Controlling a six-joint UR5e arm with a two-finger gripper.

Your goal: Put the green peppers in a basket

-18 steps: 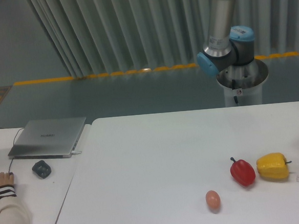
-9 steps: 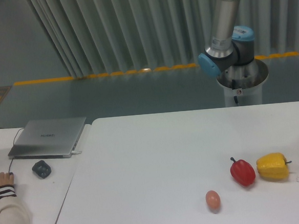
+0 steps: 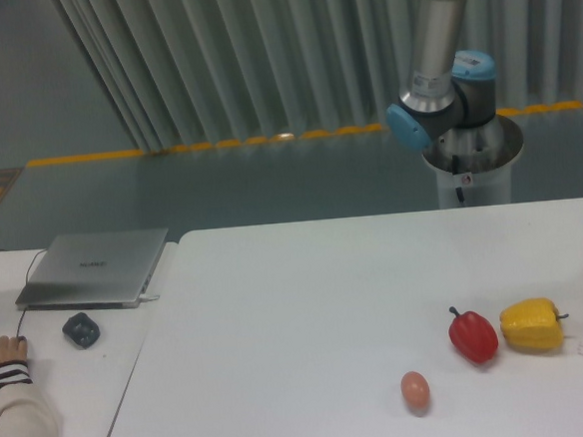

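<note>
Neither a green pepper nor a basket shows anywhere in view, and the gripper is out of frame too, so its state cannot be told and no bearing can be judged. Only the arm (image 3: 438,58) shows, at 1 o'clock beyond the table's (image 3: 308,317) far edge. The red pepper (image 3: 474,335) and yellow pepper (image 3: 532,325) sit side by side at 4 o'clock (an egg (image 3: 415,390) near them), leaving the left bare.

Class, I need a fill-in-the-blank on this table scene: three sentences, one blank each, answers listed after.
1. The glossy red bell pepper lies directly beside the ____ bell pepper.
2. The small pinkish-brown egg sits nearer the camera than both ____.
3. The closed silver laptop rests on the ____ side of the picture, on the adjoining white desk.

Missing words: yellow; peppers; left
</note>
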